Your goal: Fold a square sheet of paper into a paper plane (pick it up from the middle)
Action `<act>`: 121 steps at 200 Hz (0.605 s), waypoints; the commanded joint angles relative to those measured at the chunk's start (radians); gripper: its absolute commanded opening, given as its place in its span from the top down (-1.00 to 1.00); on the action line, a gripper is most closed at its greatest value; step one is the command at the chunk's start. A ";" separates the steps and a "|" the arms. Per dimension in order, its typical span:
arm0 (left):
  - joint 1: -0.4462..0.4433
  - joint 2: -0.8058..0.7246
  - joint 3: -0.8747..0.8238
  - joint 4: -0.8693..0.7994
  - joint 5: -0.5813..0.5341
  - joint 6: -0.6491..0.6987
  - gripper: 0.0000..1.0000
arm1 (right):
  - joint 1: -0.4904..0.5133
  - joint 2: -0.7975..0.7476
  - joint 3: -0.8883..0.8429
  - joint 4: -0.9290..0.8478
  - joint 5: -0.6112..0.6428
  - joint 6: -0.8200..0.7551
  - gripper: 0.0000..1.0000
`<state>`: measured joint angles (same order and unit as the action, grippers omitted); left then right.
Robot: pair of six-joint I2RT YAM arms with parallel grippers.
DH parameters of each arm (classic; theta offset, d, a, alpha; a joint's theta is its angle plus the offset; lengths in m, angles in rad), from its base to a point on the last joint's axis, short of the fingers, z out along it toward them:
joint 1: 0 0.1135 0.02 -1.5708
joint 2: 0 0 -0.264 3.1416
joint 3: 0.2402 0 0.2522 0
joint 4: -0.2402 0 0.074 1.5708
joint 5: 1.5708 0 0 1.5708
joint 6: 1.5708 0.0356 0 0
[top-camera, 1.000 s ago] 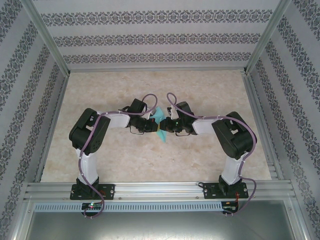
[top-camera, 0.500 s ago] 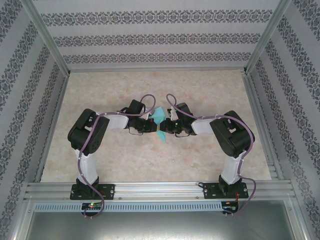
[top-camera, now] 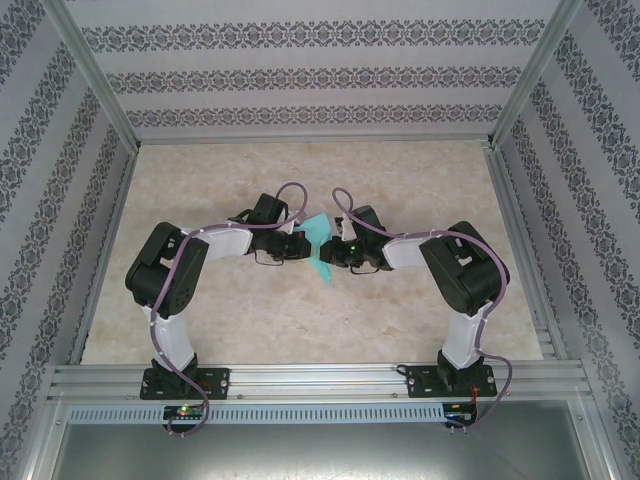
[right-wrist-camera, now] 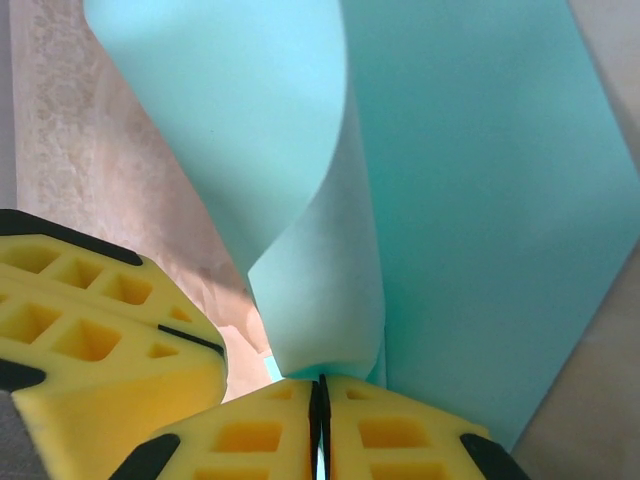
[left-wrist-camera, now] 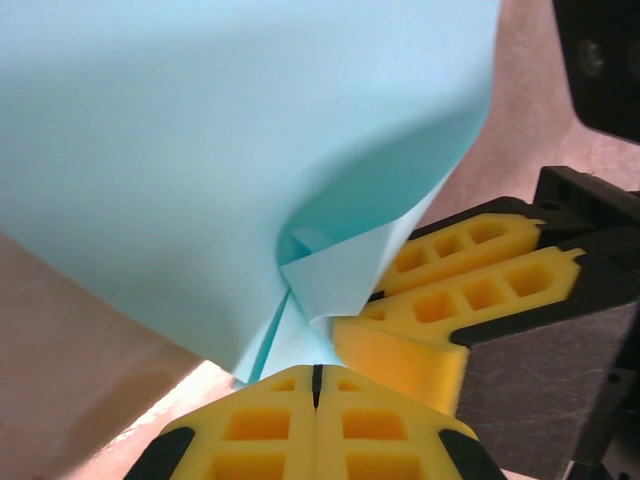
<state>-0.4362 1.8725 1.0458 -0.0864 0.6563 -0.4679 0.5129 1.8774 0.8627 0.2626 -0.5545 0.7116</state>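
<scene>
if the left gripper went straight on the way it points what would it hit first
The left gripper is shut on the square sheet of paper, which curls up ahead. Past it, the right gripper looks like the first solid thing; depth is unclear.

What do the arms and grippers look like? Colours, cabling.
Left arm and right arm match: black joint housings, white links, a lilac cable looping along each. Left gripper and right gripper have yellow fingers moulded with square pockets, on black backing.
</scene>
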 commanded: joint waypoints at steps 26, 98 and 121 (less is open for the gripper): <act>0.010 0.024 -0.003 0.004 0.012 0.006 1.00 | -0.002 0.003 0.017 -0.035 0.033 -0.012 0.75; 0.006 0.081 0.012 -0.005 0.053 0.018 1.00 | -0.002 -0.011 0.024 -0.043 0.028 -0.012 0.75; 0.007 0.092 0.017 -0.015 0.040 0.025 1.00 | -0.001 -0.018 0.022 -0.043 0.025 -0.011 0.72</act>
<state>-0.4362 1.9385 1.0473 -0.0784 0.6960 -0.4683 0.5129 1.8767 0.8703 0.2508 -0.5507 0.7090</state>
